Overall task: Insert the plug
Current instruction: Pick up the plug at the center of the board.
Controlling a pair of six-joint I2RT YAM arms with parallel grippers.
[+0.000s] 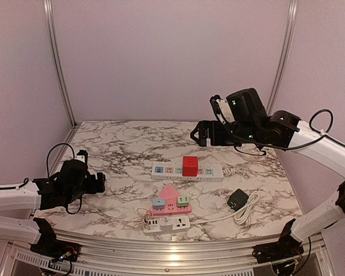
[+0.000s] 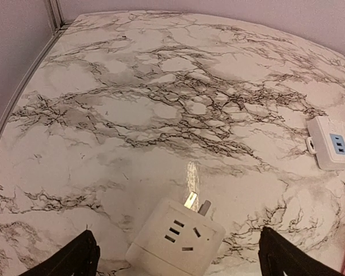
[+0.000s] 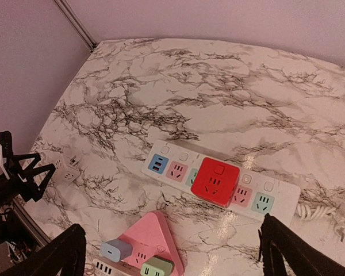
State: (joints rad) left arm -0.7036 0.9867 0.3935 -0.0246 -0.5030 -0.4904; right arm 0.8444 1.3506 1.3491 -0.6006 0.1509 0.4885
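While the left gripper (image 2: 178, 256) rests low with its fingers (image 2: 75, 256) spread wide, a white cube plug (image 2: 175, 238) lies on the marble table (image 2: 132, 115) right between them, unheld, its metal prongs (image 2: 196, 202) pointing away. The right gripper (image 3: 178, 253) hangs gaping too, holding nothing; below and ahead of it a glossy red cube plug (image 3: 217, 182) sits seated in the white power strip (image 3: 279, 201), among pastel sockets (image 3: 176, 170).
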